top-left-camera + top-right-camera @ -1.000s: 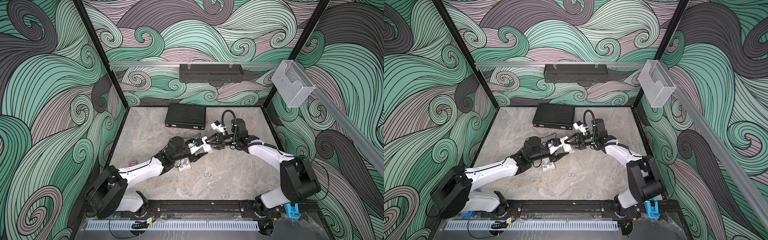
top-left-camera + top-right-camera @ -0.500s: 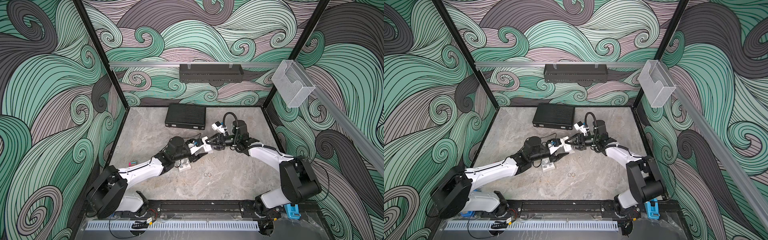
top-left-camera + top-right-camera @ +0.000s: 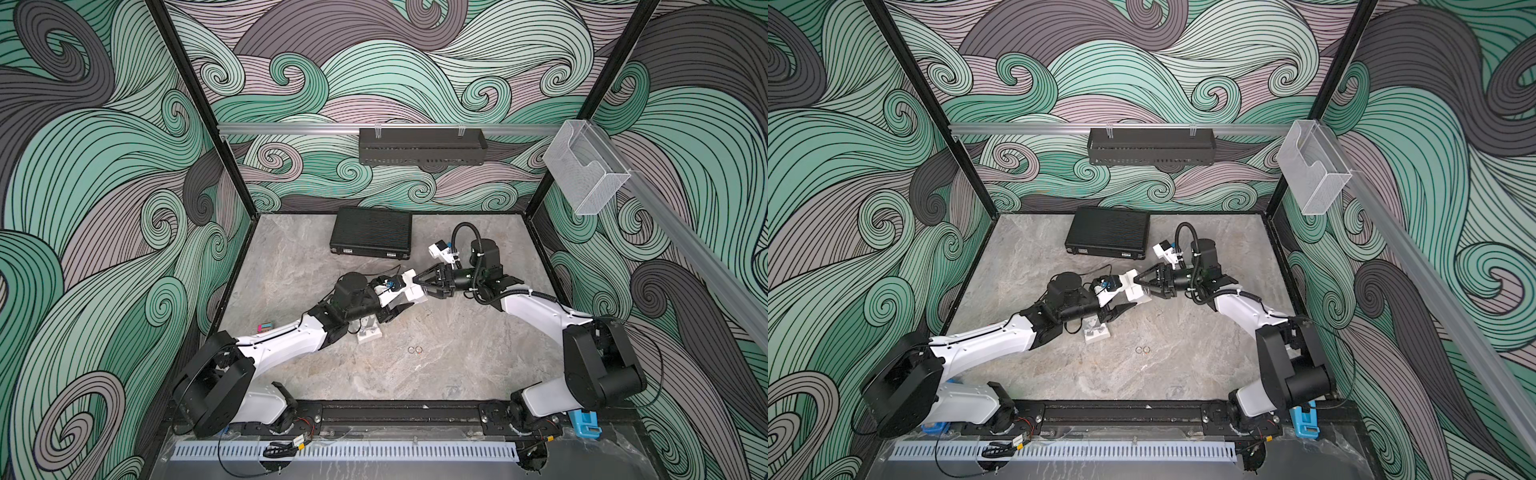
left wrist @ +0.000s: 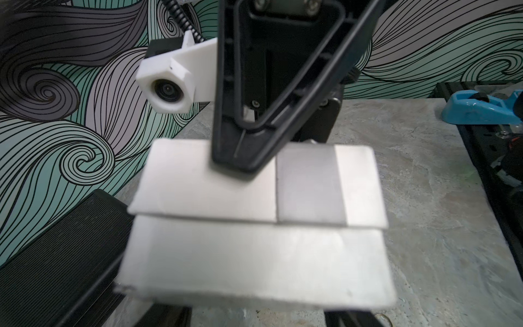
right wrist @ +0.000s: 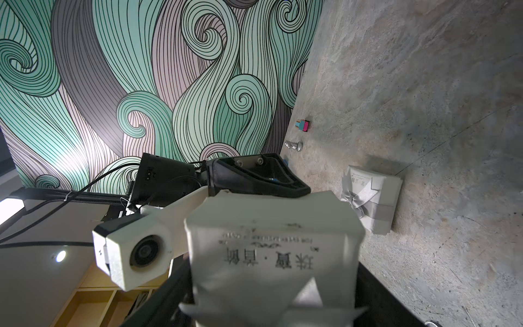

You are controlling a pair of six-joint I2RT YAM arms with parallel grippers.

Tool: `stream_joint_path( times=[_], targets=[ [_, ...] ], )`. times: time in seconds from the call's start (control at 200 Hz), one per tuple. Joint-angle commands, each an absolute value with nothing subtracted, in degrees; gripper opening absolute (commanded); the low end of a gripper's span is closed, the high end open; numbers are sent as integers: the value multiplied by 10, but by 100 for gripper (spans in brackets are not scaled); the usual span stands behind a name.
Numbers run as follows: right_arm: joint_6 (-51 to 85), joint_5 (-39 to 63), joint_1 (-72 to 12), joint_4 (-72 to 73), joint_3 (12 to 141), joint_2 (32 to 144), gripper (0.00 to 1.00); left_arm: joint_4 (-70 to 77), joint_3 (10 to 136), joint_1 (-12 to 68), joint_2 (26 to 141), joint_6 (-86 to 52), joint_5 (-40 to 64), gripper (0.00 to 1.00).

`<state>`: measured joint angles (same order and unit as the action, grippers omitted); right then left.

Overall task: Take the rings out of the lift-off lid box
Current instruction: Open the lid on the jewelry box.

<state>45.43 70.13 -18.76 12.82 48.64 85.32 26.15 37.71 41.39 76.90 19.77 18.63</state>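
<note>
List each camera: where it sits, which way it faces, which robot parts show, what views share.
Top views: high over the front, looking down at the table; left arm, right arm, left gripper, right gripper all show.
Left wrist: on the left arm, facing the white box and the right gripper's finger.
Right wrist: on the right arm, facing that box and the left gripper's finger.
Shared: every view shows the white box.

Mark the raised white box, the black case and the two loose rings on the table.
raised white box (image 3: 415, 293): a top view, its pale side wall.
black case (image 3: 371, 230): a top view, centre of its ribbed lid.
two loose rings (image 3: 415, 350): a top view, midpoint of the pair.
</note>
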Motion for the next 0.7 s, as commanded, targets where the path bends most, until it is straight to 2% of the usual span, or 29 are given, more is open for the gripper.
stream_joint_path(
  times=[0.0, 0.696],
  targets=[
    [446, 704, -187, 125, 487, 836, 76, 251, 395, 410, 762, 197, 178, 57],
    [449, 702, -182, 140, 484, 817, 72, 250, 398, 410, 765, 197, 178, 57]
  ],
)
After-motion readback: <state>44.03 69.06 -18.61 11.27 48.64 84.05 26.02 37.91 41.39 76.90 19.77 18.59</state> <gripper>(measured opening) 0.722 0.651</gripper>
